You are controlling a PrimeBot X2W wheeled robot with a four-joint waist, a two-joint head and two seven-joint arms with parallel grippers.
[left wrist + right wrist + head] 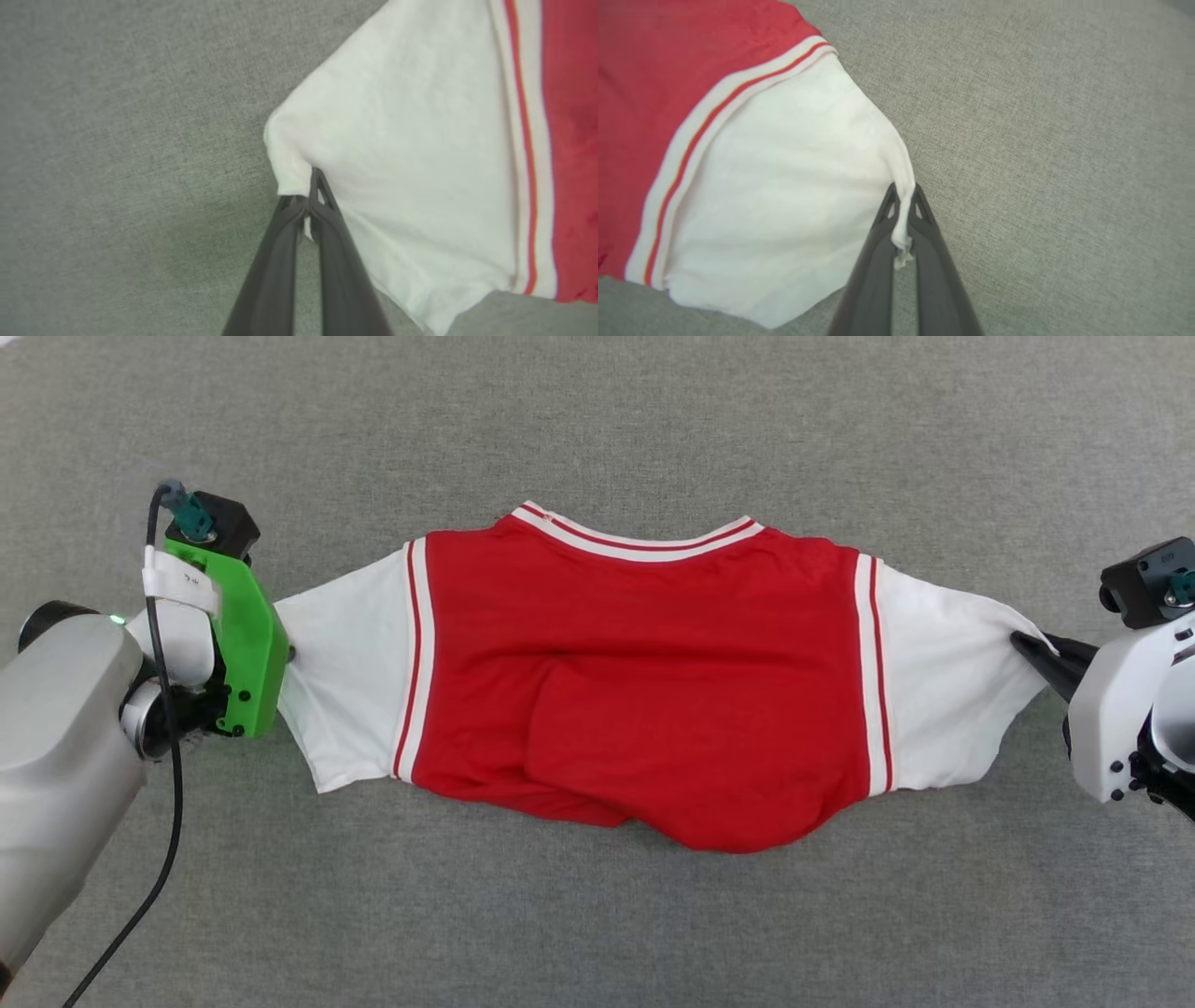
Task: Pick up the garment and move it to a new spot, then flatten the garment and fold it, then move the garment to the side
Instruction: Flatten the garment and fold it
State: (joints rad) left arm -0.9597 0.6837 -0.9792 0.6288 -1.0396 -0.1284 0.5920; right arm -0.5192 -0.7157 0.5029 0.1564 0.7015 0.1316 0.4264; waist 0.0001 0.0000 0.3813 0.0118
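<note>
Listing by view, one entry each.

Head view: the garment, a red body with white sleeves, lies spread on the grey worktop. Its long axis runs sleeve to sleeve, straight from the left jaws to the right jaws. The collar is on the far side and the hem is bunched on the near side. The right fingertips pinch the outer tip of the right sleeve. The left jaws are hidden behind a green mount at the edge of the left sleeve.

Left wrist view: the jaws are together, clamped on a corner of the sleeve edge, and one finger lies over the cloth. The garment extends ahead and to the right of the jaws.

Right wrist view: the jaws are clamped on a thin twist of cuff beside a finger. The garment extends ahead and to the left of the jaws.

Judgement: each arm holds its own end, neither nearer. Flattening likely calls for drawing outward along this sleeve-to-sleeve line.
</note>
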